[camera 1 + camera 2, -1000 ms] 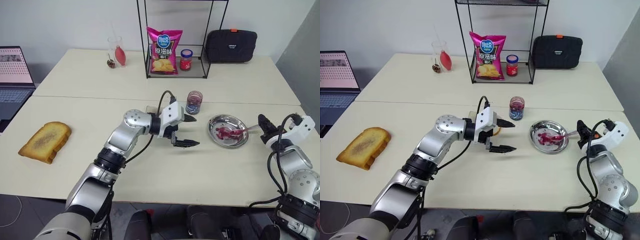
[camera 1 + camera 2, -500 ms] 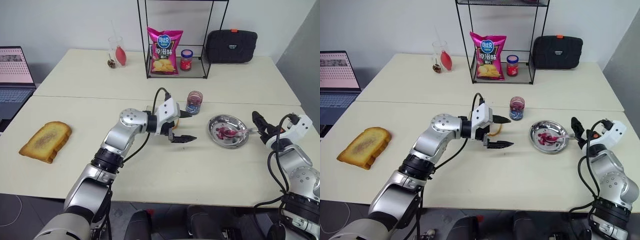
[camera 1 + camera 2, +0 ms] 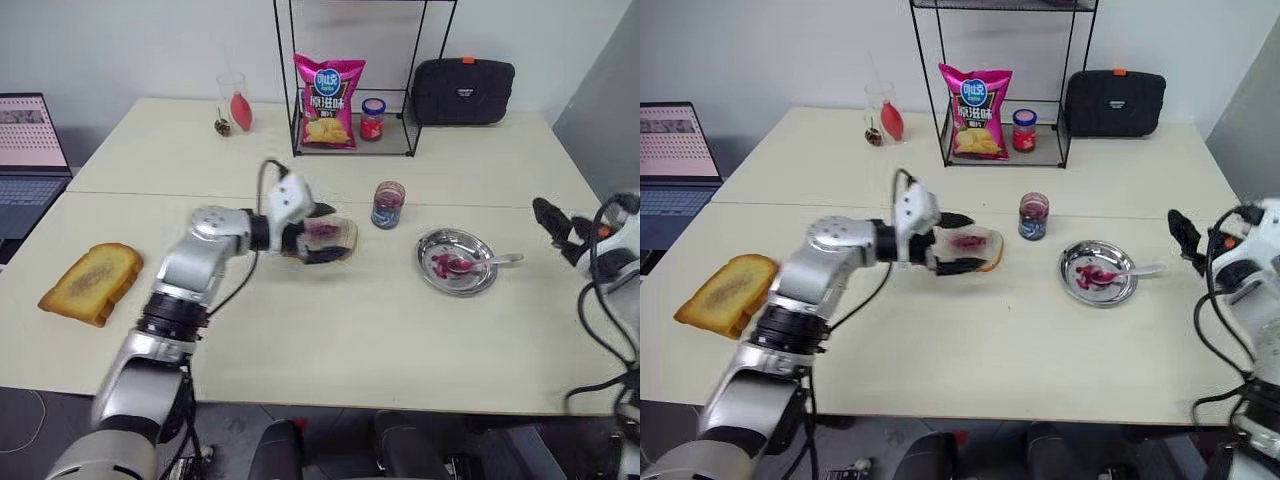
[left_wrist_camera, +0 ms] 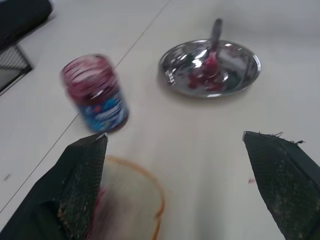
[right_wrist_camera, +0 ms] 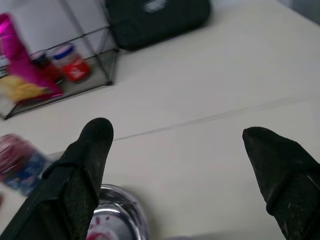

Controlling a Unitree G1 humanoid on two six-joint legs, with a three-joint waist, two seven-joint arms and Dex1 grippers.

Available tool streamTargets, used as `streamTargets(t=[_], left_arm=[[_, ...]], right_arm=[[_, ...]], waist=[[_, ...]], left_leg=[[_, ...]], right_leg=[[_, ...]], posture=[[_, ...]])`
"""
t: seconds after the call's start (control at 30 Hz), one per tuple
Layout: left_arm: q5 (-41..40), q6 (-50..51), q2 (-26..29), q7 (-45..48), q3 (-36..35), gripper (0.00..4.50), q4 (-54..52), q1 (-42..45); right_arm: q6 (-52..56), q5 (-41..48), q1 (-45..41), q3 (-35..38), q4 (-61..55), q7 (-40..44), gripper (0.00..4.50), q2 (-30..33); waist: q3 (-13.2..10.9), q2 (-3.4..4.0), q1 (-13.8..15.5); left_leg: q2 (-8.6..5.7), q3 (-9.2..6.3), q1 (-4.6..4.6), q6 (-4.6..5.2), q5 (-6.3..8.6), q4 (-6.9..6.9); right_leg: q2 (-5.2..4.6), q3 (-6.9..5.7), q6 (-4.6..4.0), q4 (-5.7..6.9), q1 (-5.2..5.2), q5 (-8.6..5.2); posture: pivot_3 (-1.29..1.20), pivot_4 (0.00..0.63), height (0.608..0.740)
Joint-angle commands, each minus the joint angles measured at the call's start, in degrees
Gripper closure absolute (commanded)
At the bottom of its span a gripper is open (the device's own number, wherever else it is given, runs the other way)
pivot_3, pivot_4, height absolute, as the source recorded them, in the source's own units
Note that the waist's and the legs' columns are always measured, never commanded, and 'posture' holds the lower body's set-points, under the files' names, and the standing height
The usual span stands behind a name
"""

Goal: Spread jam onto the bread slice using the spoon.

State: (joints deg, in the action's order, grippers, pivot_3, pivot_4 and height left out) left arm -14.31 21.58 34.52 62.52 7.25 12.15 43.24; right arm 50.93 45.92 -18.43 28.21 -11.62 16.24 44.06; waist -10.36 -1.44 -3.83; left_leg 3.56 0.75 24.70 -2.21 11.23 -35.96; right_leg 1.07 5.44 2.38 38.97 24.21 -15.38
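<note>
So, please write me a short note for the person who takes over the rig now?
Left gripper: open, holding nothing, above the bread slice.
Right gripper: open, empty, raised off to the right of the steel dish.
The spoon lies in the dish, bowl stained with jam.
Done: the slice, lying on the table, carries a jam smear.
Left: judge whether more spreading is needed; the open jam jar stands beside.

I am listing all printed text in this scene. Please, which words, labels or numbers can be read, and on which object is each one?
Pink chip bag: a blue round logo and large white characters, too small to read.
Red-lidded jar: label unreadable.
Open jam jar: blue label, blurred.
Laptop: screen content too small.
Nothing reads clearly.
</note>
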Motion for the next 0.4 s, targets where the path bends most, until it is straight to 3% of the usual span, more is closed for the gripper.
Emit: streamTargets(t=[0.03, 0.2, 0.4], left_arm=[[-1.4, 2.7, 7.5, 2.4, -5.5, 0.0, 0.0, -1.4], [-3.1, 6.6, 15.9, 5.9, -9.1, 0.0, -1.1, -6.1], [-4.7, 7.9, 20.7, 7.8, -11.3, 0.0, -4.6, -13.0]], right_arm=[[0.4, -0.7, 6.0, -7.3, -10.8, 17.0, 0.02, 12.1], [-0.7, -0.9, 11.5, -7.8, -16.9, 27.1, 0.02, 20.2], [-0.1, -1.0, 13.0, -6.1, -18.3, 28.0, 0.02, 20.0]], waist=[[0.0, -0.01, 0.0], [0.0, 0.0, 0.4], [-0.1, -0.25, 0.5]], left_leg=[[0.0, 0.01, -0.01, 0.0, 0.0, 0.06], [-0.08, 0.03, 0.04, 0.0, 0.01, -0.04], [-0.06, 0.07, 0.0, -0.01, 0.01, -0.13]], right_leg=[[0.0, 0.0, 0.01, -0.02, 0.01, -0.03], [-0.14, -0.08, 0.04, -0.03, -0.02, -0.1], [-0.22, -0.05, 0.11, -0.04, -0.08, -0.06]], posture=[[0.0, 0.15, 0.74], [0.0, 0.15, 0.74], [0.0, 0.15, 0.74]])
